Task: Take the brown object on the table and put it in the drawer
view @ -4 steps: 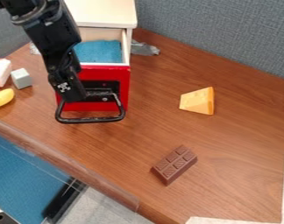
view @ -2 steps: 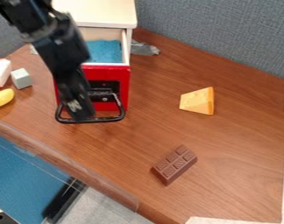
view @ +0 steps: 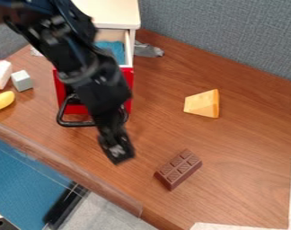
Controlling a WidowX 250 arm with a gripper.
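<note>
The gripper has swung from the drawer handle out over the desk, near its front edge; I cannot tell whether it is released or clenched. Just beside it, to the right, lies the chocolate, so the pick-up seems next, with the drawer standing open to receive it.

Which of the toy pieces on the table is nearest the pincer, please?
The brown chocolate bar; the cheese wedge, banana and grey cube lie farther from the pincer.
</note>
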